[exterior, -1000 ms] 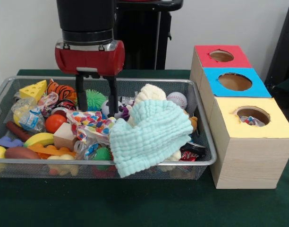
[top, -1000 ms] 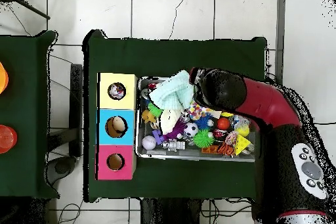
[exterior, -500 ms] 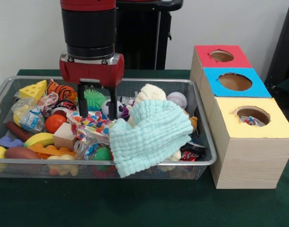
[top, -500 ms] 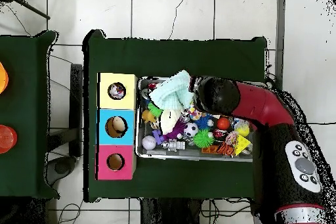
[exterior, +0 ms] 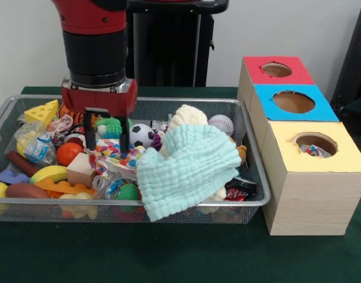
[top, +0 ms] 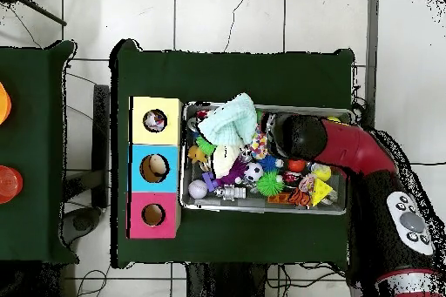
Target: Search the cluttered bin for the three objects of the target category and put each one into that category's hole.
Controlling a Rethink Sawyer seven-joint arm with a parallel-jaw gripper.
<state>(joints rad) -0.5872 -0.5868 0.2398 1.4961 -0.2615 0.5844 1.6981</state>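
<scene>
The wire mesh bin is full of toys. A crumpled white wrapper with multicolour dots lies in its middle, next to a pale teal knitted cloth. My gripper is open, its two black fingers hanging straight down over this wrapper with the tips at its top. A clear wrapper with blue and yellow print lies at the bin's left. The yellow-topped hole holds a printed wrapper. In the overhead view my arm hides the gripper; the dotted wrapper shows beside it.
Blue-topped and red-topped holes stand behind the yellow one. A soccer ball, a green spiky ball, an orange ball, a wooden block and a yellow cheese wedge surround the gripper.
My gripper has moved to the picture's left in the front view and a little lower, uncovering the soccer ball. It stays open. The toys have not moved.
</scene>
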